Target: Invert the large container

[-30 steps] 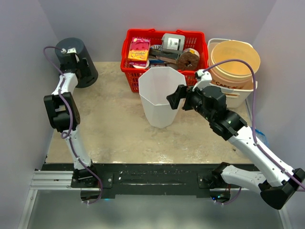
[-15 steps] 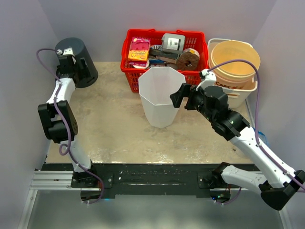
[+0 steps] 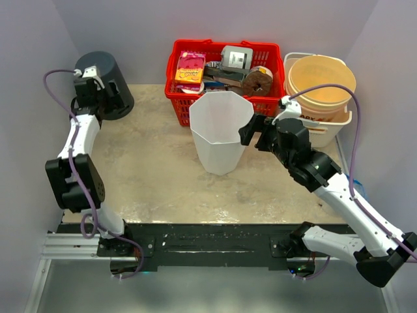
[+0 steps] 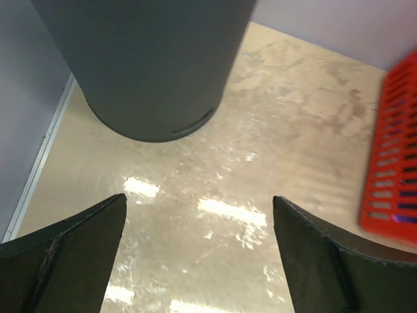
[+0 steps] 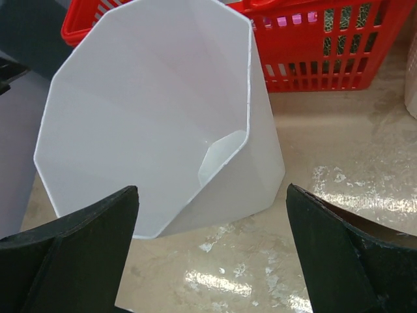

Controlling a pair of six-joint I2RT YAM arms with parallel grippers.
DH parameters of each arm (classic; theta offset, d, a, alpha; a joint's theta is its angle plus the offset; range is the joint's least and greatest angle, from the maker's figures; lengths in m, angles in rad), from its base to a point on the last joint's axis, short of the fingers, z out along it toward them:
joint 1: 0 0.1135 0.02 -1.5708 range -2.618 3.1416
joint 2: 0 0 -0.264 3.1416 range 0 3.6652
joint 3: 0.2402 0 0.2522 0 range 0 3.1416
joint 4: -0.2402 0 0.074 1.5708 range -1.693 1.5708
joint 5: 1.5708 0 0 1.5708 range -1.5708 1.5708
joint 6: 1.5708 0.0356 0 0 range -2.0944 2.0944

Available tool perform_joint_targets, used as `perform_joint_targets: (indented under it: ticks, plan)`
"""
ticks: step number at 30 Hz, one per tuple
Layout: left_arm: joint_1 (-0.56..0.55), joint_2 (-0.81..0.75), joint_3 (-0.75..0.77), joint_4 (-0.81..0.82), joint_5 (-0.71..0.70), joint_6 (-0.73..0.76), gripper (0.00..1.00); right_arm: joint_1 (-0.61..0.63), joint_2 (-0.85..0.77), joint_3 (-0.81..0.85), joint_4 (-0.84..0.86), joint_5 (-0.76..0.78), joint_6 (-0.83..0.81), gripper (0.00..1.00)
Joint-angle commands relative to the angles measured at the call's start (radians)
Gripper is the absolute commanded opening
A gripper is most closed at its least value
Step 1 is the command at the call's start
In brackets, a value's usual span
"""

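Large container (image 3: 220,134): white, faceted, upright with its mouth up, mid-table (image 3: 150,176), just in front of the red basket (image 3: 177,104). It looks empty inside in the right wrist view. Not turned over yet.

Right tool (image 3: 247,130): jaws spread wide, nothing held. It sits just beside the container's right side, up near the rim. In the right wrist view the container fills the space ahead of the two dark fingers (image 5: 78,254), with its near rim low between them. Can't tell if a finger touches the wall.

Left tool (image 3: 98,98): far back-left corner, jaws also spread wide and gripping nothing. It hangs right by a dark grey cylinder (image 3: 111,65) that stands in that corner against the wall. In the left wrist view the cylinder's base sits on the table ahead of the fingertips, with bare table showing between them. There is a gap between the fingers and the cylinder in that view. It is well apart from the white container.

The red basket at the back centre is packed with stuff: a pink packet (image 3: 190,65), a grey box (image 3: 236,57), a brown roll-like thing (image 3: 257,81). The rest is too cluttered to name.

Right of the basket is a tan bucket (image 3: 322,81), mouth up, nested in a white tub (image 3: 326,134) at the back-right of the table. The right arm's purple cable (image 3: 352,130) loops over it.
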Motion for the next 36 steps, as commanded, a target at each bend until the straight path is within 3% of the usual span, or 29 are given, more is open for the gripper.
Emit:
perform_joint_targets:
  ticks: [1, 8, 15, 20, 24, 30, 32, 36]
  plan:
    - [0.004, -0.195, -0.092, 0.052, 0.115, -0.050, 0.97, -0.012, 0.025, 0.044, 0.014, 0.072, 0.058, 0.99]
    - [-0.081, -0.372, -0.241, 0.110, 0.197, -0.054, 0.95, -0.026, 0.117, 0.060, 0.057, 0.025, 0.105, 0.94]
    - [-0.178, -0.476, -0.367, 0.089, 0.172, -0.027, 0.94, -0.027, 0.142, 0.053, 0.071, 0.017, 0.119, 0.71]
    - [-0.181, -0.512, -0.455, 0.098, 0.192, -0.021, 0.94, -0.026, 0.154, 0.050, 0.056, 0.011, 0.130, 0.60]
    - [-0.184, -0.542, -0.527, 0.113, 0.211, -0.024, 0.93, -0.026, 0.159, 0.044, 0.059, 0.014, 0.147, 0.45]
    - [-0.186, -0.581, -0.599, 0.127, 0.224, -0.020, 0.93, -0.026, 0.177, 0.079, 0.042, 0.031, 0.138, 0.34]
    - [-0.186, -0.591, -0.614, 0.127, 0.221, -0.018, 0.93, -0.026, 0.187, 0.096, 0.040, 0.029, 0.116, 0.21]
    - [-0.186, -0.618, -0.623, 0.126, 0.226, -0.017, 0.93, -0.027, 0.208, 0.159, 0.031, 0.000, 0.055, 0.09]
